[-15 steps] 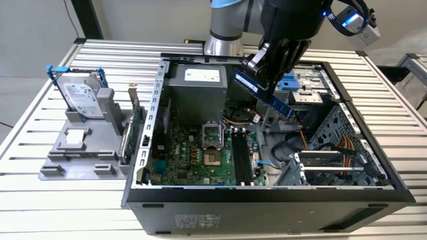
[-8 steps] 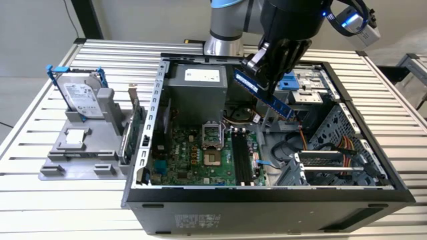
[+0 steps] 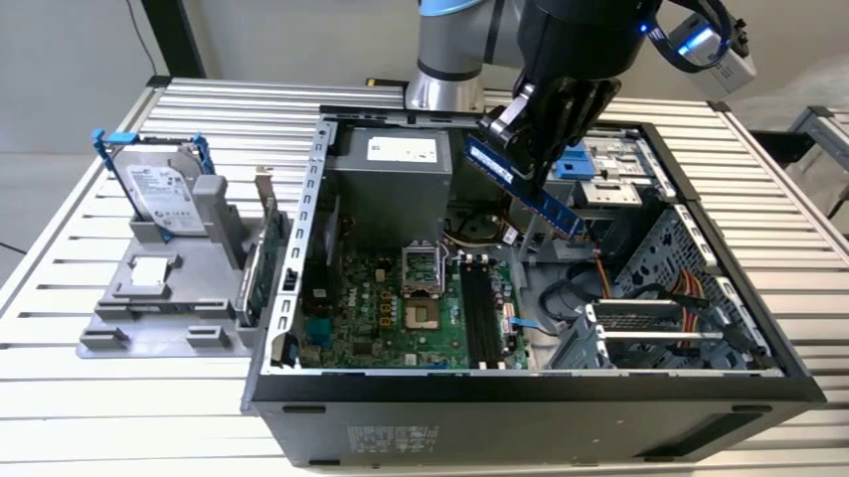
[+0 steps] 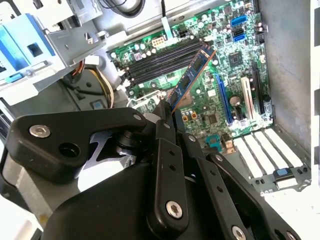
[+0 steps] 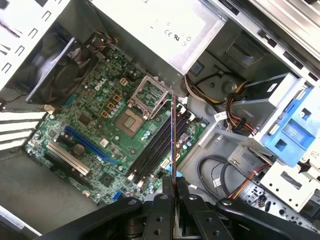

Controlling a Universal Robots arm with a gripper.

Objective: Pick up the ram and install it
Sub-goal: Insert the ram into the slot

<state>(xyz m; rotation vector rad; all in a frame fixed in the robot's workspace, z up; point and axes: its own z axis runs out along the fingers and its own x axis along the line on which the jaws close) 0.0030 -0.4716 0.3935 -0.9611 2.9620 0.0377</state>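
hand (image 3: pixel 518 141) clamps ram (image 3: pixel 555 207) | tilted, airborne over open case (image 3: pixel 316 199) | clear of its rim, memory slots (image 3: pixel 480 308) below

Open computer case (image 3: pixel 531 427), hard drive (image 3: pixel 162 194)

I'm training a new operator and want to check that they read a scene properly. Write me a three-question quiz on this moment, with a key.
1. True or false: the gripper is shut on the ram.
2. The ram is: A seated in a memory slot; B held tilted in the air over the open computer case; C lying on the table.
3. Fill in: in the exterior view, the hard drive stands outside the case, on that view's ____.
Key: 1 true; 2 B; 3 left.
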